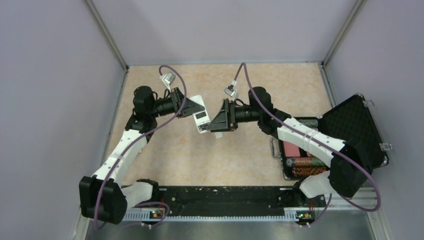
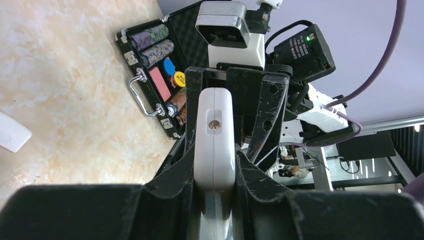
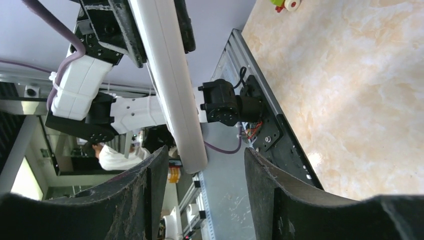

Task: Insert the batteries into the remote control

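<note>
So, worktop point(image 1: 175, 155): beige marbled sheet, matte, with light blotchy veining.
Walls point(image 1: 50, 75): plain lavender panels on the left, far and right edges, with metal strips in the far corners.
Near edge: black rail point(image 1: 225, 200) carrying both arm bases, grey metal sheet in front of it.
Room: the wrist views show a dim lab space past the near edge, with a person in a white top point(image 3: 107, 155).
Remote control point(image 1: 201, 112): white bar held off the worktop, over the middle and a bit toward the far edge. Its free end points at the right arm.
Left end effector point(image 2: 215, 152): closed on the remote control, fingers pressed against both long sides.
Right end effector point(image 3: 206, 160): fingers apart, holding nothing. The remote's rounded end lines up with the gap and touches neither finger.
White flat piece point(image 2: 11, 132): lies on the worktop near the middle, just below the right end effector in the top view.
Case point(image 1: 352, 125): black, at the right edge, lid up with a foam lining.
Case contents: striped chip rolls point(image 1: 305, 162), pink card deck point(image 1: 291, 149).
Small wheeled toy: lime green and red, on the worktop at the frame top of the right wrist view. Cannot tell which corner.
Cables point(image 1: 175, 80): purple, looping over both arms.
</note>
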Available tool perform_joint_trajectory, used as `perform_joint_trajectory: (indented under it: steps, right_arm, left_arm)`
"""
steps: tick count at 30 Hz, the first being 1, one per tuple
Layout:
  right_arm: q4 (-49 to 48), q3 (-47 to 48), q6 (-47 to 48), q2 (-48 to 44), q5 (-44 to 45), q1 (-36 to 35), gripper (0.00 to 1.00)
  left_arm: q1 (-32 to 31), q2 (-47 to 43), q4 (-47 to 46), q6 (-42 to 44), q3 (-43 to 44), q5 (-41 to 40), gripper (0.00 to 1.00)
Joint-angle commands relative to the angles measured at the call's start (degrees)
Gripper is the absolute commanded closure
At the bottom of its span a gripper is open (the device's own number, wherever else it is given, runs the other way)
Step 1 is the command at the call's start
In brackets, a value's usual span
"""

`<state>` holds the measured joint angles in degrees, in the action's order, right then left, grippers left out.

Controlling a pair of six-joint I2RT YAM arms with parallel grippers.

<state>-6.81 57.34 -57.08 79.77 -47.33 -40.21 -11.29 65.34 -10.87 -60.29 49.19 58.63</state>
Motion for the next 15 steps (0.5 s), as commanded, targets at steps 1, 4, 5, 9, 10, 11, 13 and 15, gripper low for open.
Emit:
perform_joint_trajectory:
  steps: [1,4,5,9,10,11,13,15]
  right_arm:
    - [1.8,1.2,3.5,-2.1,3.4,0.5,0.43]
    - [7.3,1.3,7.0,-3.6,8.6,0.5,0.4]
    - [10.7,1.4,8.8,-4.0,10.2,0.6,0.4]
    - [22.8,1.9,17.1,-3.2,23.5,0.6,0.39]
    - [24.3,1.7,18.7,-2.5,26.3,0.5,0.39]
    - [25.4,1.8,20.3,-1.6,28.7,0.4,0.39]
    - [27.7,3.0,22.9,1.0,33.4,0.0,0.4]
    - [30.9,5.6,24.5,5.0,38.6,-1.3,0.45]
  left_arm:
    - [0.9,-2.9,-2.9,1.9,-0.7,-2.0,1.0]
    - [2.4,-5.7,4.9,7.9,-0.4,-8.8,1.0]
    - [2.9,-7.0,8.6,10.6,-0.3,-12.3,1.0]
    - [4.9,-13.3,17.2,14.3,-2.5,-24.9,1.0]
    - [5.2,-15.0,17.9,14.8,-3.5,-27.8,1.0]
    - [5.4,-16.6,19.2,15.4,-4.0,-30.8,1.0]
    - [5.5,-19.5,21.2,16.0,-5.2,-36.1,1.0]
    - [5.5,-23.0,22.3,16.0,-6.6,-39.9,1.0]
